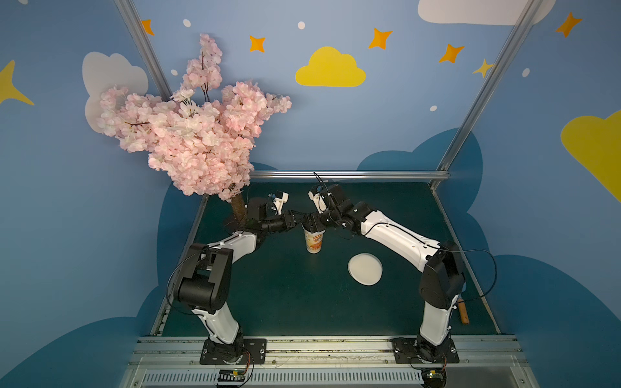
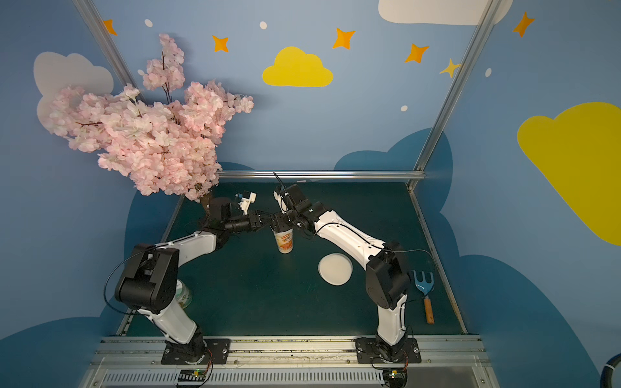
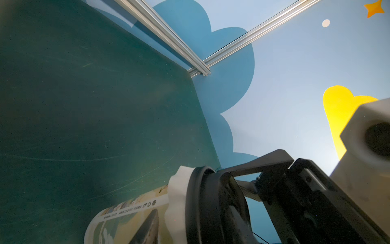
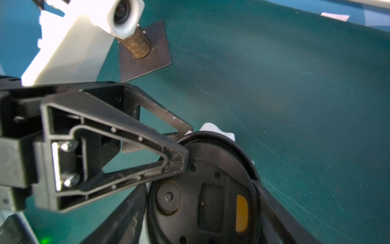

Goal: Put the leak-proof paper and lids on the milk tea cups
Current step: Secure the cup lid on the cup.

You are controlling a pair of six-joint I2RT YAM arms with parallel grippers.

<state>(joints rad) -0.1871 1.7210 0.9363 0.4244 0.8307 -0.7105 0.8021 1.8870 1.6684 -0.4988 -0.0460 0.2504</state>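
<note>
While both arms lean in over the middle of the table [image 1: 285, 302], the left gripper [image 1: 300, 219] and the right gripper [image 1: 315, 224] meet nose to nose at the top of the milk tea cup [image 1: 315, 243], which stands upright directly under them. The leak-proof paper [image 3: 175, 190] is draped over the cup's mouth with a black lid [image 4: 211, 190] sitting on top of it. Only a ruffled white fringe pokes out under the lid's rim, just beneath both sets of fingertips.

In the right wrist view, the left gripper's fingers [image 4: 126, 147] are part-way apart. One tip rests on the lid's top face and the other reaches the rim where the paper sticks out, but I can't tell whether it's actually squeezing anything. The right gripper's fingers stand wide, one either side of the lid, and honestly I can't tell if they're touching it.

A thicker white pile of sheets [image 1: 365, 268] lies flat well away from the right gripper, back toward that arm's base. The blossom tree [image 1: 188, 134] stands close by the left gripper's wrist, on its outer side.
</note>
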